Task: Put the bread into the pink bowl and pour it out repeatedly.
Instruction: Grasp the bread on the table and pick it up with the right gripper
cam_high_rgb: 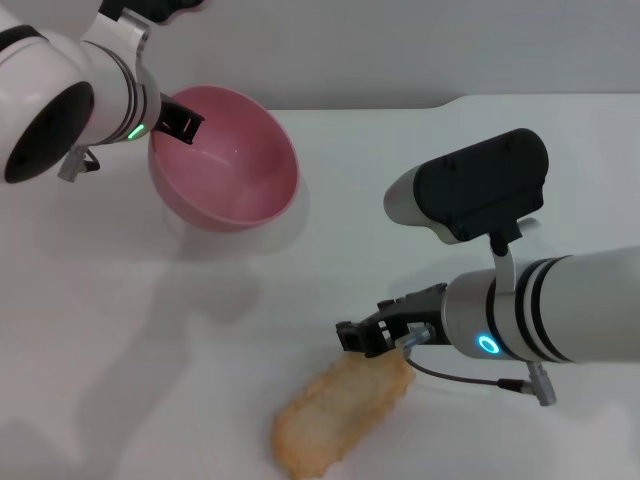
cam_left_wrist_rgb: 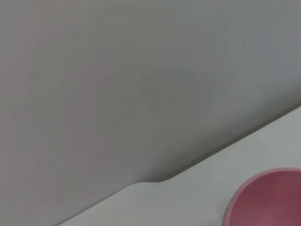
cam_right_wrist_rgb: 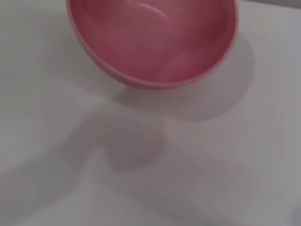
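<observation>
The pink bowl (cam_high_rgb: pixel 235 160) hangs tilted above the table at the back left, its mouth turned toward me and nothing inside. My left gripper (cam_high_rgb: pixel 178 122) is shut on its far-left rim. The bowl's edge (cam_left_wrist_rgb: pixel 268 197) shows in the left wrist view, and its bare inside (cam_right_wrist_rgb: pixel 155 42) fills the top of the right wrist view. The bread (cam_high_rgb: pixel 340 415) lies on the table at the front centre, plain tan side up. My right gripper (cam_high_rgb: pixel 372 338) sits low right at the loaf's far right end.
The white table (cam_high_rgb: pixel 120 330) spreads under everything, with the bowl's shadow below it. Its back edge (cam_high_rgb: pixel 400 105) meets a grey wall. The right arm's black camera housing (cam_high_rgb: pixel 480 185) stands above the right wrist.
</observation>
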Robot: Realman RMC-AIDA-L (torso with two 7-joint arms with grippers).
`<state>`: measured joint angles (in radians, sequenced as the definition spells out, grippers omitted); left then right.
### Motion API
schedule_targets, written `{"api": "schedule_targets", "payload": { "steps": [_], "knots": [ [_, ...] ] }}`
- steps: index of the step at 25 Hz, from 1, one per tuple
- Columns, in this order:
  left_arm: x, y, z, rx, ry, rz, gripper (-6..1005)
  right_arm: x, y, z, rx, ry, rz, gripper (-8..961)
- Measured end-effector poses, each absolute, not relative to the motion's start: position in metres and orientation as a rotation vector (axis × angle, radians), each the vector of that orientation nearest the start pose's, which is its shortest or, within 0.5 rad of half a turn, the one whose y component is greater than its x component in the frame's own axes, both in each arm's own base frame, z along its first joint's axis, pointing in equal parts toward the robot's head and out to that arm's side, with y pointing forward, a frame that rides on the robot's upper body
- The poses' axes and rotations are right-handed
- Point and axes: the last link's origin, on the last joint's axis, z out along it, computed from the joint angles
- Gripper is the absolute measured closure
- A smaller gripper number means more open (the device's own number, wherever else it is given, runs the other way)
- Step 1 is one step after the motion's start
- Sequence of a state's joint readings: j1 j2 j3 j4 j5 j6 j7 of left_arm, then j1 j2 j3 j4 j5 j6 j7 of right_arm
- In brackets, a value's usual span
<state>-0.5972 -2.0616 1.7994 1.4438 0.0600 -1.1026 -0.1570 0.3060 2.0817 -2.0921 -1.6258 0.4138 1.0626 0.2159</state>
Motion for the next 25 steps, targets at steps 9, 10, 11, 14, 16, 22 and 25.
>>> {"api": "schedule_targets", "payload": {
  "steps": [9,10,11,14,16,22,25],
  "knots": [
    [-0.143,0.403,-0.002,-1.952,-0.685,0.302,909,0.149,0.279,-0.099,-2.363,1.172,-0.160,405],
    [-0.143,0.403,-0.002,-1.953,-0.685,0.302,909,0.151,0.279,-0.100,-2.362,1.173,-0.163,405],
    [-0.143,0.402,-0.003,-1.953,-0.685,0.303,909,0.151,0.279,-0.101,-2.363,1.175,-0.165,405],
    [-0.143,0.402,-0.003,-1.955,-0.687,0.303,908,0.153,0.278,-0.104,-2.365,1.189,-0.164,405],
    [-0.143,0.402,-0.003,-1.955,-0.687,0.303,908,0.154,0.278,-0.106,-2.369,1.206,-0.156,405],
    [-0.143,0.402,-0.005,-1.959,-0.683,0.305,908,0.161,0.279,-0.112,-2.369,1.235,-0.163,406],
    [-0.143,0.401,-0.005,-1.959,-0.682,0.306,908,0.166,0.280,-0.115,-2.367,1.252,-0.180,407]
  ]
}}
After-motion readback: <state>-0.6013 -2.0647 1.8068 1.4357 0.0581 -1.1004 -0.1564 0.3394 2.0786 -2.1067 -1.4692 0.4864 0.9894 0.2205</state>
